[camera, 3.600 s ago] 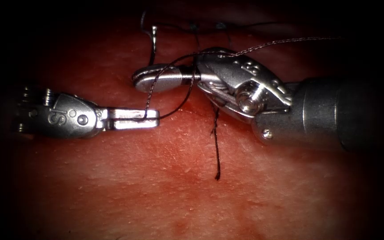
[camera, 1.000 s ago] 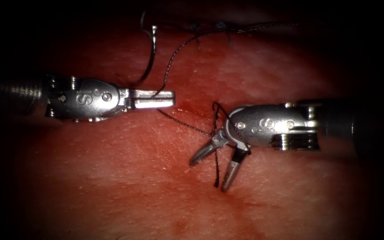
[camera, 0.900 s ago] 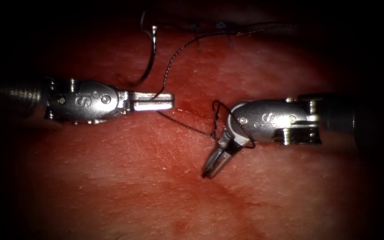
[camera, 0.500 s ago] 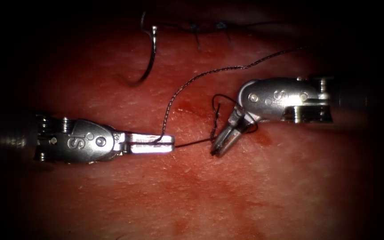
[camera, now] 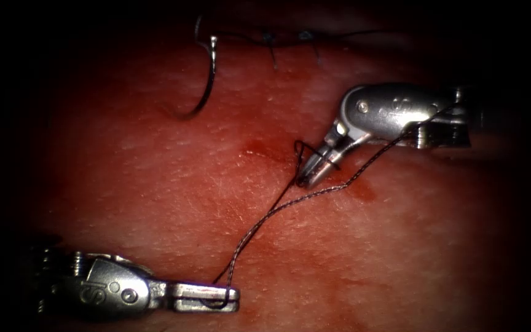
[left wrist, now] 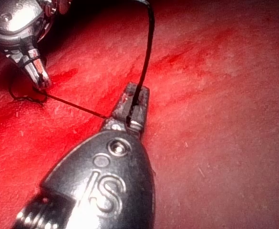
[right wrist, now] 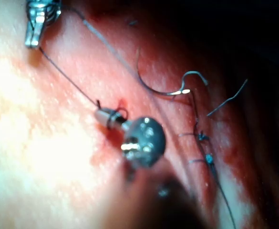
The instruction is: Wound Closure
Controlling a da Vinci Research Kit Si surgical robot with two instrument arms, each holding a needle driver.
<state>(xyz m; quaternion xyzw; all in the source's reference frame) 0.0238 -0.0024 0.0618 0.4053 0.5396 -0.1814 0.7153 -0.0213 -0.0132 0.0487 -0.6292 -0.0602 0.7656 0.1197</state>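
Note:
My left tool (camera: 207, 297) is low on the left with its jaws shut on the thread (camera: 259, 222); the left wrist view shows the strand clamped in the left tool (left wrist: 133, 106). The thread runs up to a small loop at the stitch (camera: 299, 155). My right tool (camera: 314, 169) is shut on the short thread end right beside that loop, also seen as the right tool (right wrist: 106, 117). The curved needle (camera: 207, 80) lies free on the tissue at the upper left, held by neither tool. The needle (right wrist: 160, 88) rests flat on the surface.
Earlier knots (camera: 270, 39) with short cut ends sit along the far edge of the tissue. A patch of red fluid (camera: 361, 192) lies just right of the stitch. A second strand (camera: 376, 154) passes over the right tool's wrist.
The left tool has moved down and left, drawing the thread out long and straight. The right tool closed on the short end and rose up and right; the loop shrank.

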